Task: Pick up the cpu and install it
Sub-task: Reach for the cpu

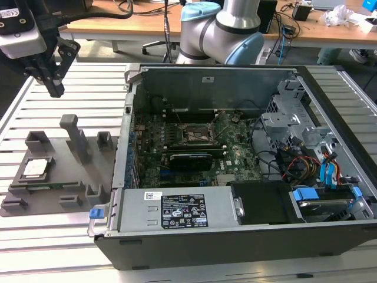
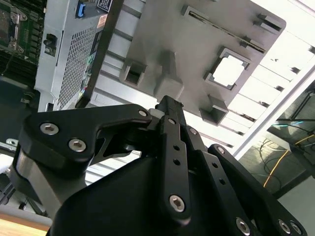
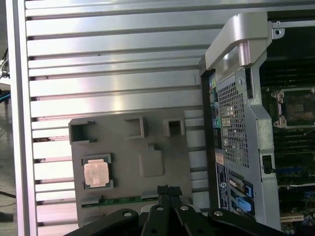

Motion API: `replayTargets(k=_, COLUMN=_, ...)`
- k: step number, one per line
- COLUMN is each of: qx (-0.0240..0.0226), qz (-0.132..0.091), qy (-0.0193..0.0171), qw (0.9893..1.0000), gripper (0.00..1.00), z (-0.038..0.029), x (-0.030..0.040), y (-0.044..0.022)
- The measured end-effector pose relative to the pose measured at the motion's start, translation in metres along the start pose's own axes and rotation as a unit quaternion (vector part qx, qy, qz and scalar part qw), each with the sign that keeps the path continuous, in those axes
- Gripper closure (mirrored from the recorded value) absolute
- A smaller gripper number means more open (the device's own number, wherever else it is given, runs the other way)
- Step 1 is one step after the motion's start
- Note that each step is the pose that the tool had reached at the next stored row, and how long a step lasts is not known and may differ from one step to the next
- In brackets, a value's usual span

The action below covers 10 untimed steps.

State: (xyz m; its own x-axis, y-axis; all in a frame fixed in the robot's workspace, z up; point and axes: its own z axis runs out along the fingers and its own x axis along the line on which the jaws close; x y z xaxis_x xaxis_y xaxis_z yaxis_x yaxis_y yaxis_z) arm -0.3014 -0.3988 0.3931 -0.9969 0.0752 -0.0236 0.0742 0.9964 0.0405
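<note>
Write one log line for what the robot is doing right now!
gripper: shut, empty, hovering above grey tray | cpu: lying in tray pocket, untouched | computer case: open

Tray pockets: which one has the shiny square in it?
The low pocket at the exterior view's left holds the cpu; the taller pockets look empty.

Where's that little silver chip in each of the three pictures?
Exterior view: chip in a pocket of the grey tray, on the exterior view's left.
First wrist view: chip in the same tray pocket.
Second wrist view: chip, a bright square in that pocket.
Shared landmark: the tray's upright post.
</note>
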Motion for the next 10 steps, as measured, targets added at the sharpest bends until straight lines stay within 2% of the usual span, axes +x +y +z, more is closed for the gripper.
replayTargets(k=10, qx=0.0, qz=0.0, qy=0.0, qw=1.0, gripper=0.89, z=-0.0003, x=0.0113, y=-0.0009)
